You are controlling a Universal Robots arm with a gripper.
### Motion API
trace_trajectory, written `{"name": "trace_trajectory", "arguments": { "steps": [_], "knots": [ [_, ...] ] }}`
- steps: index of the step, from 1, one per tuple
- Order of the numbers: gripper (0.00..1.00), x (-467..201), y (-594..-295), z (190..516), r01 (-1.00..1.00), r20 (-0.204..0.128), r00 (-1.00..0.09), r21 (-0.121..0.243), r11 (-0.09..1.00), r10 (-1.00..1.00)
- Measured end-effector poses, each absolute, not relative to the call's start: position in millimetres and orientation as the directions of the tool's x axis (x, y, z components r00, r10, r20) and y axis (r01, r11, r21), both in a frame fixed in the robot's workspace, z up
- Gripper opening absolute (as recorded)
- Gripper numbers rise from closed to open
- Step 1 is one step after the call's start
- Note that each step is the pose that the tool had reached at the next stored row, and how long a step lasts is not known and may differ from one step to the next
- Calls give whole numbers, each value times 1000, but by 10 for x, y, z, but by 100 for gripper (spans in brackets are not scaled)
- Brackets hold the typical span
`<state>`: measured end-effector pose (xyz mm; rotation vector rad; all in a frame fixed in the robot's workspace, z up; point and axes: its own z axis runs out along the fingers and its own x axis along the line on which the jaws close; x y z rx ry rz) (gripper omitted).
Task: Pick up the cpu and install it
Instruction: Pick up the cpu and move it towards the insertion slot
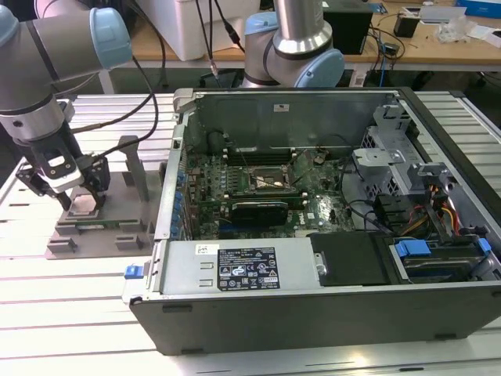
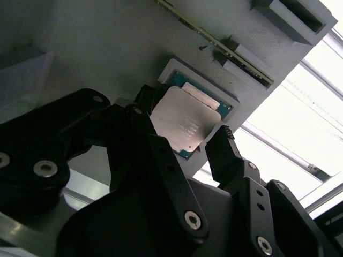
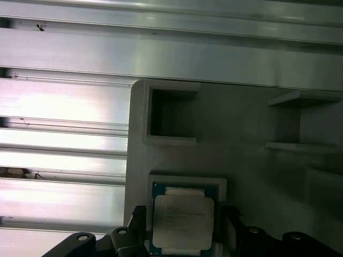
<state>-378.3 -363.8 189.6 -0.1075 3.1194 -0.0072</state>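
At the exterior view's left, the arm's gripper (image 1: 81,202) reaches down onto a grey fixture (image 1: 117,227) that lies on the slatted aluminium table (image 1: 78,313). Its black fingers hang just over a small raised block on that fixture. Toward the exterior view's right stands an open computer case (image 1: 329,309), well apart from the gripper. Its motherboard (image 1: 235,176) lies bare inside, with a black socket frame (image 1: 270,182) near the middle. A second arm's base (image 1: 293,47) rises behind the case.

From the second wrist view, the cpu (image 2: 185,120) lies flat in a shallow raised pocket of the fixture, silvery top upward, with a green edge showing round it. One black fingertip (image 2: 146,101) sits just beside one edge of the chip and the other just beside the opposite corner. A long narrow circuit strip (image 2: 198,29) runs on edge in a slot of the fixture beyond the pocket.

Seen in the first wrist view, the chip rests squarely in its pocket between the two fingers, with the pocket's pale rim showing between each finger and the chip. The pincer stands spread, straddling the chip without clamping it. An empty square recess (image 3: 170,115) lies in the fixture beyond the pocket.
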Motion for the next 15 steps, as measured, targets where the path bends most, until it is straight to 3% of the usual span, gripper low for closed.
{"name": "trace_trajectory", "arguments": {
  "steps": [5, 6, 8, 13, 15],
  "knots": [
    [65, -3783, -3638, 1895, -69, -20, -997, -5, 998, -69],
    [58, -3783, -3638, 1896, -69, -20, -997, -5, 998, -69],
    [54, -3783, -3638, 1896, -69, -20, -997, -5, 998, -69],
    [54, -3783, -3638, 1897, -69, -20, -997, -4, 998, -69],
    [54, -3783, -3638, 2050, -69, -20, -997, -5, 998, -69]
  ]
}}
